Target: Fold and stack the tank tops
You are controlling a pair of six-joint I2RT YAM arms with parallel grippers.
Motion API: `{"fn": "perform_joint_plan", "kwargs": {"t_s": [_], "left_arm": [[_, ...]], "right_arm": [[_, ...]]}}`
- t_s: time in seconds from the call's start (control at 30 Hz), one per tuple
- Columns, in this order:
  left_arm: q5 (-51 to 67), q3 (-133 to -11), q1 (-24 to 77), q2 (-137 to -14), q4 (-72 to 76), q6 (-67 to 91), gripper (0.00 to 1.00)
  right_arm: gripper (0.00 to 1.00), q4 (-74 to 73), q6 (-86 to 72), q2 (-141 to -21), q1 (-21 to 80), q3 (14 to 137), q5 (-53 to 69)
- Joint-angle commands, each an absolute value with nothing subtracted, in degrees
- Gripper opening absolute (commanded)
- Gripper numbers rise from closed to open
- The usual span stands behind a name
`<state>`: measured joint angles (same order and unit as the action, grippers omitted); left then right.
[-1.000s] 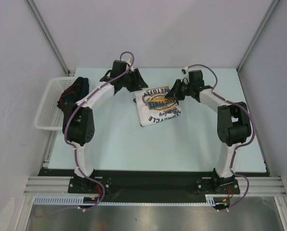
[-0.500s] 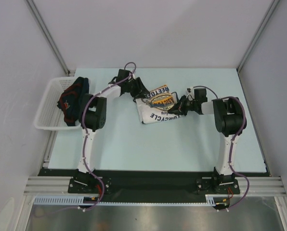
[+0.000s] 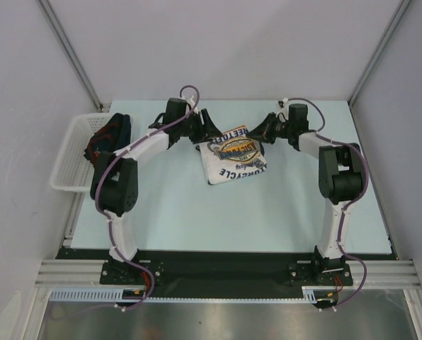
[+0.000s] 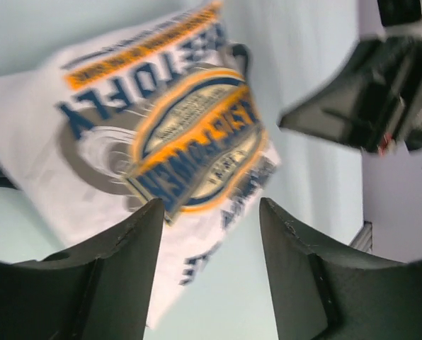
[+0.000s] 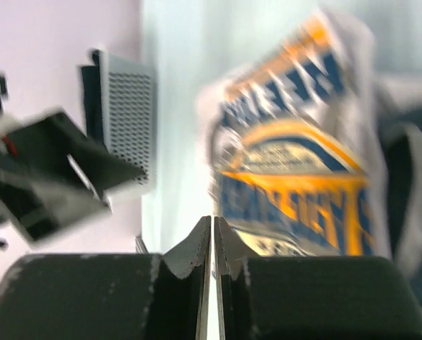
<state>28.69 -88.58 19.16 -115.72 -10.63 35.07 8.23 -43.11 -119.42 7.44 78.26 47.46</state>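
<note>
The white tank top (image 3: 232, 156) lies folded on the table, its yellow-blue print up. It shows blurred in the left wrist view (image 4: 161, 134) and the right wrist view (image 5: 303, 163). My left gripper (image 3: 209, 126) is open and empty, well above the top's far left corner; its own view (image 4: 211, 212) shows cloth and bare table between the jaws. My right gripper (image 3: 259, 132) is shut with nothing between the fingers, at the top's far right corner; its own view (image 5: 212, 230) shows this too. The navy tank top (image 3: 108, 142) lies bunched in the basket.
A white mesh basket (image 3: 69, 159) stands at the table's left edge. Walls and metal frame posts close in the table at the back and sides. A black base strip (image 3: 225, 265) runs along the near edge.
Both grippers have shifted a little above the white top. The top has settled flatter, its print now fully showing. The left arm has swung outward.
</note>
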Motion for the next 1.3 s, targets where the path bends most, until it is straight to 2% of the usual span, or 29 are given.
{"fn": "perform_joint_plan", "kwargs": {"t_s": [0.0, 0.23, 0.37, 0.6, 0.7, 0.73, 0.77, 0.8, 0.93, 1.17, 1.27], "left_arm": [[29.44, -82.98, 23.02, -108.47, -2.47, 36.37, 0.61], [33.4, -75.17, 27.07, -113.9, 4.57, 40.95, 0.56], [32.61, -69.09, 26.63, -116.19, 9.74, 43.94, 0.54], [25.67, -65.66, 26.9, -113.65, 4.14, 39.56, 0.54], [23.74, -65.39, 26.98, -110.05, 1.06, 37.36, 0.55], [22.6, -64.96, 26.98, -108.82, 0.01, 36.83, 0.56], [21.98, -64.6, 26.98, -106.02, -1.74, 35.61, 0.57], [21.19, -64.16, 27.16, -104.6, -2.63, 35.07, 0.58], [17.23, -60.66, 27.16, -96.52, -7.19, 32.61, 0.63], [10.29, -54.15, 26.72, -82.03, -11.6, 31.38, 0.68], [7.04, -51.95, 25.06, -76.76, -13.44, 31.9, 0.7]], "right_arm": [[0.1, 10.72, -46.49, -121.1, 7.91, 84.62, 50.01], [0.09, 21.17, -56.15, -134.61, 8.53, 93.59, 51.24], [0.09, 20.13, -57.92, -142.53, 8.7, 97.98, 51.06], [0.09, 16.34, -55.11, -143.44, 8.09, 96.77, 49.13], [0.21, 16.09, -52.13, -139.6, 8.09, 94.76, 50.53], [0.33, 14.95, -50.55, -138.27, 8.17, 94.4, 50.71], [0.4, 13.2, -46.36, -136.34, 8.17, 93.7, 50.45], [0.5, 9.44, -44.06, -132.66, 8.26, 92.39, 50.01], [0.74, -2.08, -32.54, -122.3, 8.61, 88.35, 43.97], [0.76, -13.78, -23.3, -109.53, 8.53, 78.24, 27.03], [0.77, -17.65, -21.54, -109.86, 8.53, 77.52, 20.41]]}}
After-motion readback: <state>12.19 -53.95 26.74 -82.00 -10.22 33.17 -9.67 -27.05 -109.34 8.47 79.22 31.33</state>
